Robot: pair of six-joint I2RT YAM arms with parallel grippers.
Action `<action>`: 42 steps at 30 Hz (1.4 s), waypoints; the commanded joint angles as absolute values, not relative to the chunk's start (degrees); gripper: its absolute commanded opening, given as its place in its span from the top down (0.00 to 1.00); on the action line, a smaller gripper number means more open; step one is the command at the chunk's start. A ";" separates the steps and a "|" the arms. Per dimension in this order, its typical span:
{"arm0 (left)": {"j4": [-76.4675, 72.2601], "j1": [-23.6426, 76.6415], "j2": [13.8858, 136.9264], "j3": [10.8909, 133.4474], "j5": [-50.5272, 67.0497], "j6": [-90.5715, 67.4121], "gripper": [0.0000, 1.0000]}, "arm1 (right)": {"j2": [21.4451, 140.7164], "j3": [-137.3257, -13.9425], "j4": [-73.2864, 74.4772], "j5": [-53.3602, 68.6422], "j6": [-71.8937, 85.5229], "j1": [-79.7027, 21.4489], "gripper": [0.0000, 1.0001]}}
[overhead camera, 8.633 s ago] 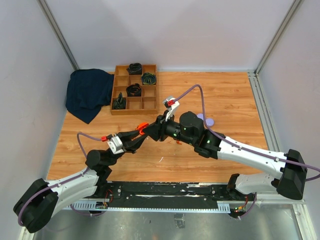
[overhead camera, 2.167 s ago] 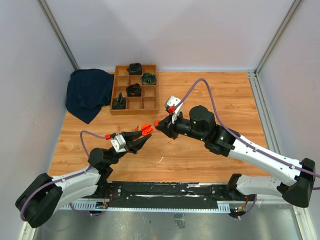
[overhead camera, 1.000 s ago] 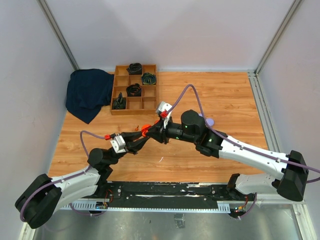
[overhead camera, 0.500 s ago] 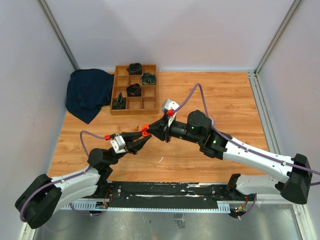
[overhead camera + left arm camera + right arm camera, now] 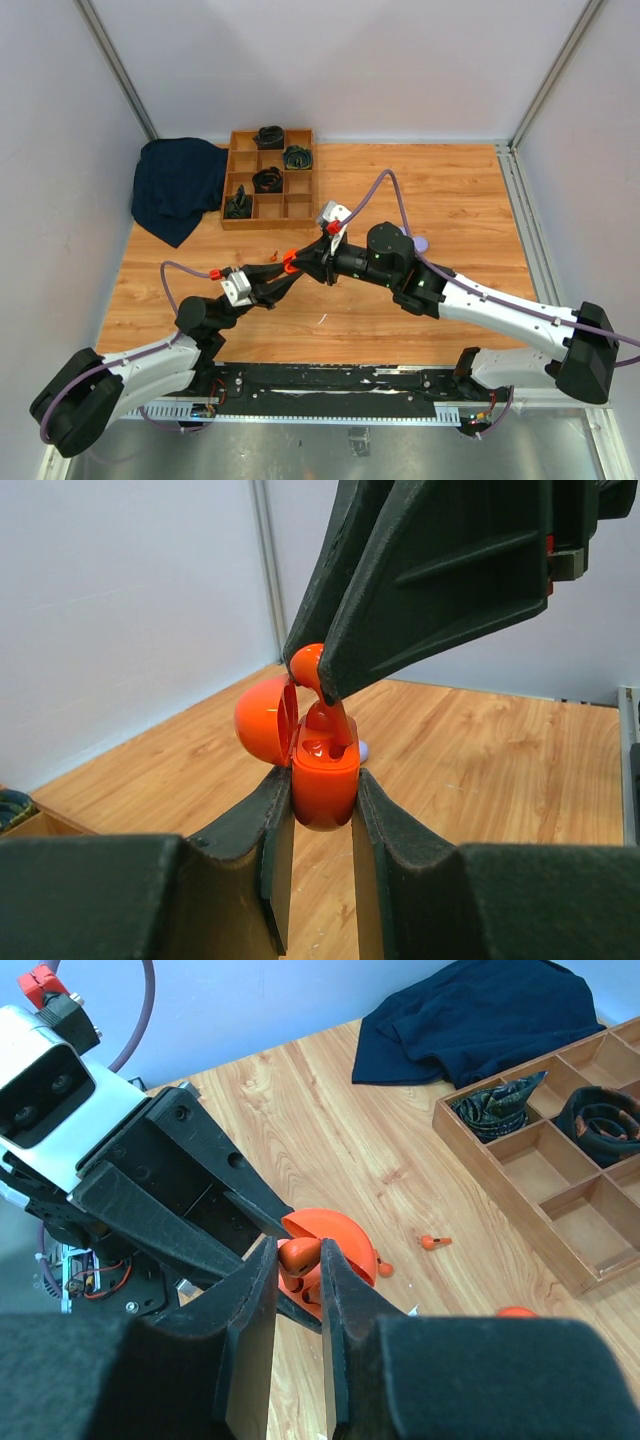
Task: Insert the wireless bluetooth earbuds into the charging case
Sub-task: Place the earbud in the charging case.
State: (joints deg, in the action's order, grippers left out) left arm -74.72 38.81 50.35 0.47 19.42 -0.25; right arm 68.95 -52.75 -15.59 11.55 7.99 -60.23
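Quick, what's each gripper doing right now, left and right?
Left gripper: closed on the open orange charging case.
Right gripper: closed on an orange earbud, at the case's opening.

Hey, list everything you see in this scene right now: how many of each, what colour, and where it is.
charging case: one, orange, lid open, gripped above the table
held earbud: one, orange, stem pointing down into the open case
loose earbud: at least one, orange, lying on the table near the tray
disc: one, lilac, on the table beside the right arm
compartment tray: one, wooden, back left of the table
rolled dark items: four, black or dark green, in tray compartments
cloth: one, dark blue, left of the tray
table: one, wood grain
left pincer: black, shut on the charging case
right pincer: black, shut on the held earbud
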 commanded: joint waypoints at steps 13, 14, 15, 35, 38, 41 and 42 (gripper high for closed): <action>-77.63 39.20 49.50 -7.30 19.23 -0.18 1.00 | 67.62 -50.84 -15.44 9.81 6.96 -61.00 0.82; -77.68 39.20 49.59 -7.30 19.18 -0.21 1.00 | 67.55 -51.00 -15.20 9.99 6.88 -61.00 0.80; -77.68 39.20 49.57 -7.29 19.24 -0.23 1.00 | 67.43 -51.12 -15.02 10.26 6.83 -61.00 0.77; -77.18 39.20 50.19 -6.78 20.82 -0.33 1.00 | 70.39 -58.92 -6.51 18.48 3.53 -61.00 0.62; -77.17 39.20 50.40 -6.68 21.05 -0.29 1.00 | 70.22 -59.18 -6.02 18.27 3.05 -61.00 0.62; -77.11 39.20 50.60 -6.64 21.40 -0.32 1.00 | 68.59 -59.08 -5.04 16.79 1.30 -61.01 0.60; -76.96 39.20 50.82 -6.45 21.59 -0.31 1.00 | 67.85 -59.33 -3.72 16.37 0.26 -61.00 0.58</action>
State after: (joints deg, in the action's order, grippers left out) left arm -74.91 38.81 50.39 0.47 20.69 -0.30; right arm 70.11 -57.34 -6.55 16.95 3.84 -60.23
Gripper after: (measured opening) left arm 0.284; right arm 0.395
